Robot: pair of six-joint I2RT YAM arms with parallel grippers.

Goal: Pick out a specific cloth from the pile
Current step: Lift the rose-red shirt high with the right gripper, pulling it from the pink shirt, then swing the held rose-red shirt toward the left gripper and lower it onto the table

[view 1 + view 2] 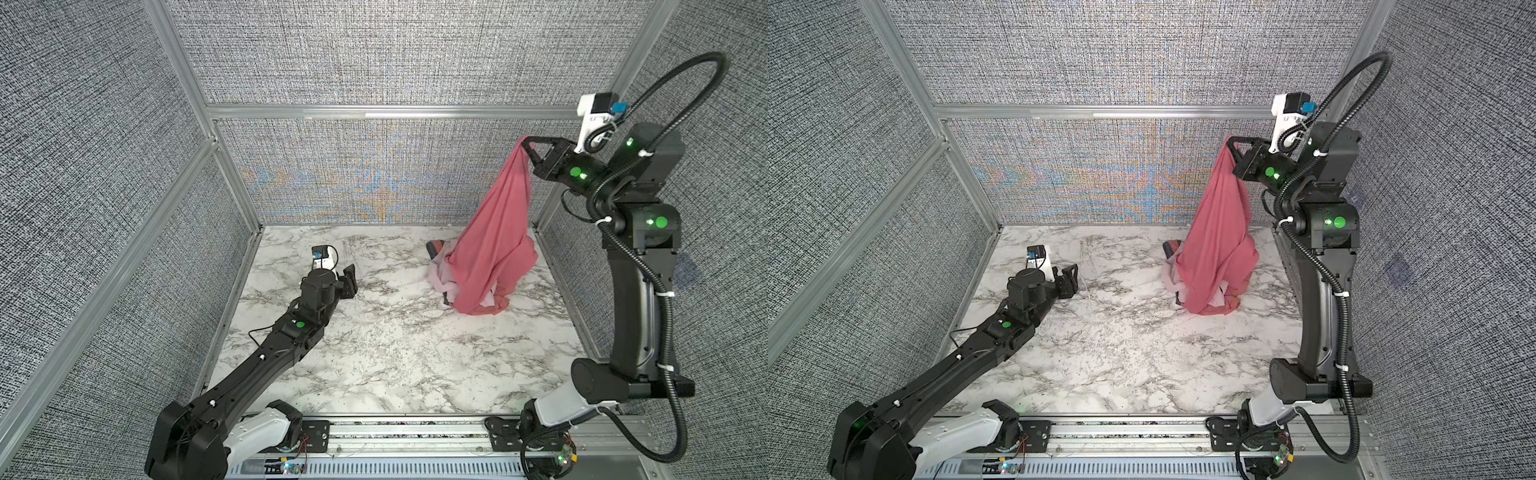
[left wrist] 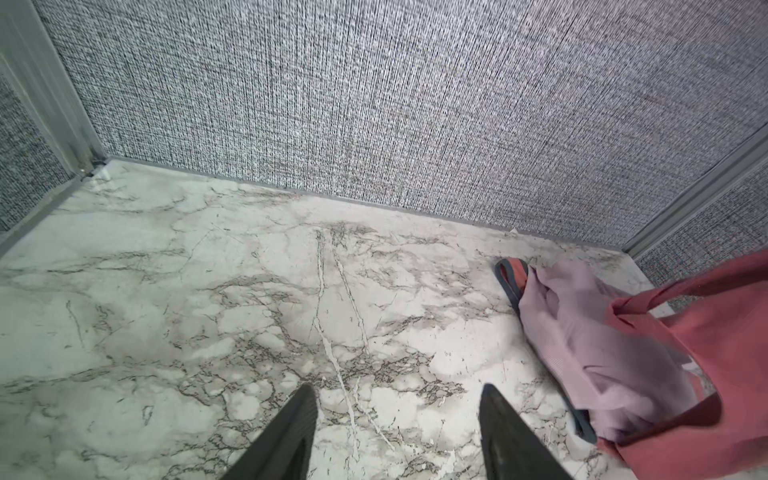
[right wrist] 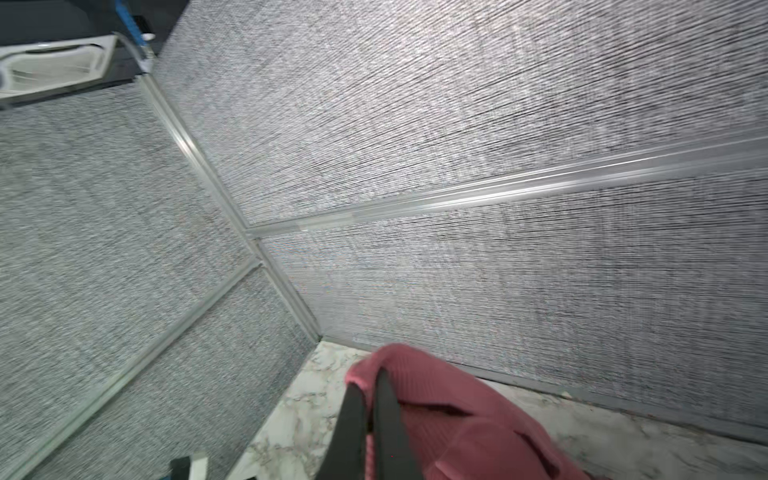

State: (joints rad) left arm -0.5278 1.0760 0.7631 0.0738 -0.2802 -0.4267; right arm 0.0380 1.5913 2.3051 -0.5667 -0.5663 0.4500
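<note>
Both top views, right pincer (image 1: 525, 142) gripping cloth (image 1: 490, 249), pile (image 1: 439, 275) perhaps half hidden

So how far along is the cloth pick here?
Done: the right gripper is shut on the rose-red cloth, holding it high. In hand: pulling it clear; its lower end drapes over the pile. To do: free it completely. The left gripper hovers open, empty.

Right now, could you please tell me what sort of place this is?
Likely a robot test cell: grey fabric panels in aluminium framing enclose a marble-patterned tabletop, with two arms on a rail.
</note>
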